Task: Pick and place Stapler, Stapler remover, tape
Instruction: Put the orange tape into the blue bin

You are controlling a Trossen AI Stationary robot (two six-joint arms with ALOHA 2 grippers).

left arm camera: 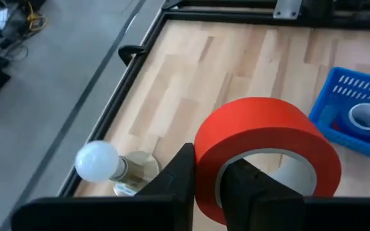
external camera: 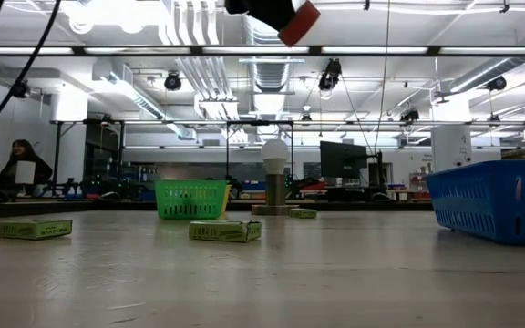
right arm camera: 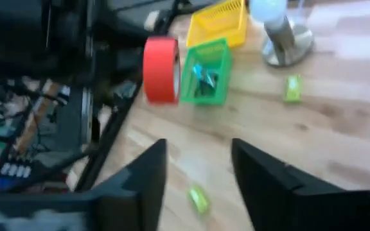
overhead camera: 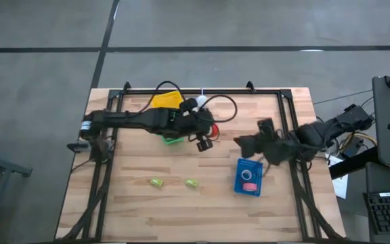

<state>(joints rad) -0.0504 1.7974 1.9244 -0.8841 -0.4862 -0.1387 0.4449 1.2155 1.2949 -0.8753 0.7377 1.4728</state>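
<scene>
The left gripper (left arm camera: 209, 186) is clamped on a red tape roll (left arm camera: 266, 154), one finger through its centre hole, holding it in the air above the middle of the table (overhead camera: 202, 203). Close by it stand a green basket (overhead camera: 172, 139) and a yellow basket (overhead camera: 166, 99). The right gripper (overhead camera: 244, 143) moves with fingers spread, empty, beside the blue basket (overhead camera: 239, 177), which holds another tape roll (overhead camera: 248, 175).

Wooden counter (overhead camera: 181, 210) fills mid frame. White bulb on a little stand (overhead camera: 202, 102) sits near top centre, and someone sits at far left of the low view (external camera: 21, 164).
</scene>
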